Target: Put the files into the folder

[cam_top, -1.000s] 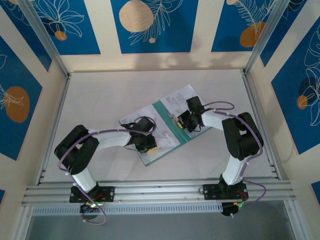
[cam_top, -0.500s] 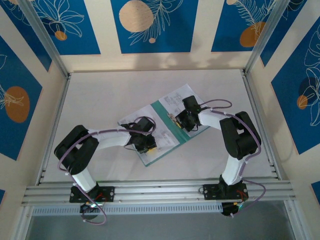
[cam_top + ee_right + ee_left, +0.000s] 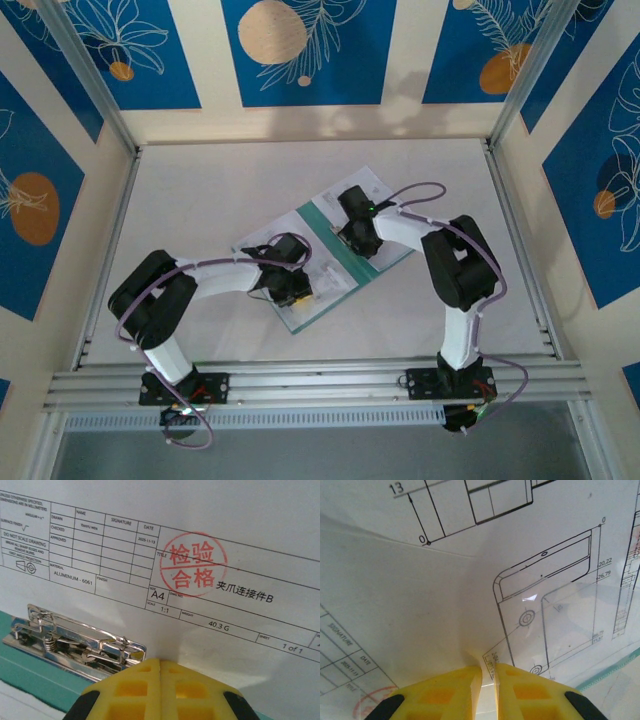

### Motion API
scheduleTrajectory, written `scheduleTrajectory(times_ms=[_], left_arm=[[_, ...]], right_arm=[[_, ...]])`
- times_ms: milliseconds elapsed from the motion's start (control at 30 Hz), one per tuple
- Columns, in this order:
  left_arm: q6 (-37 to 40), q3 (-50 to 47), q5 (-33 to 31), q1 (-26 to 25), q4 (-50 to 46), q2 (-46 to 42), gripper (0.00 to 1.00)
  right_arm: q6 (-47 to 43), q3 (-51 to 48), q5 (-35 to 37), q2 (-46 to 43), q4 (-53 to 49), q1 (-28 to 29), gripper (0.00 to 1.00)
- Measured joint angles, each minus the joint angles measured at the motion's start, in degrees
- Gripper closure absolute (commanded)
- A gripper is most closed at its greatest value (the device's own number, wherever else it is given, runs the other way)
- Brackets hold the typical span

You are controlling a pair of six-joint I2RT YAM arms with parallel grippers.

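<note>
Files point(image 3: 362, 192) lie on the open teal folder point(image 3: 322, 222), which sits askew at the middle of the table point(image 3: 200, 190), well clear of every edge. My left gripper point(image 3: 487, 674) is almost closed, with nothing pinched in the slit between its yellow fingers. My right gripper point(image 3: 160, 666) is fully closed on nothing, tips down at the stamped sheet just beside the folder's metal clip point(image 3: 75, 642).

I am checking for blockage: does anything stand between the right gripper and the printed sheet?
Nothing visible does. The right gripper, shut, meets the printed sheet directly. The metal clip lies beside it on the teal folder, not in between.
</note>
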Motion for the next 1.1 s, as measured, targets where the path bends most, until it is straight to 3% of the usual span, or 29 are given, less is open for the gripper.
scheduleTrajectory(times_ms=[567, 867, 1100], left_arm=[[2.51, -0.02, 0.68, 0.46, 0.24, 0.00, 0.82], [4.57, 0.02, 0.94, 0.63, 0.24, 0.00, 0.81], [5.79, 0.02, 1.14, 0.72, 0.24, 0.00, 0.81]], right_arm=[[-2.21, 12.17, 11.43, 8.07, -14.19, 4.87, 1.00], [-3.89, 16.00, 12.48, 10.71, -18.29, 5.31, 0.83], [-5.01, 17.64, 12.50, 11.82, -20.22, 5.29, 0.79]])
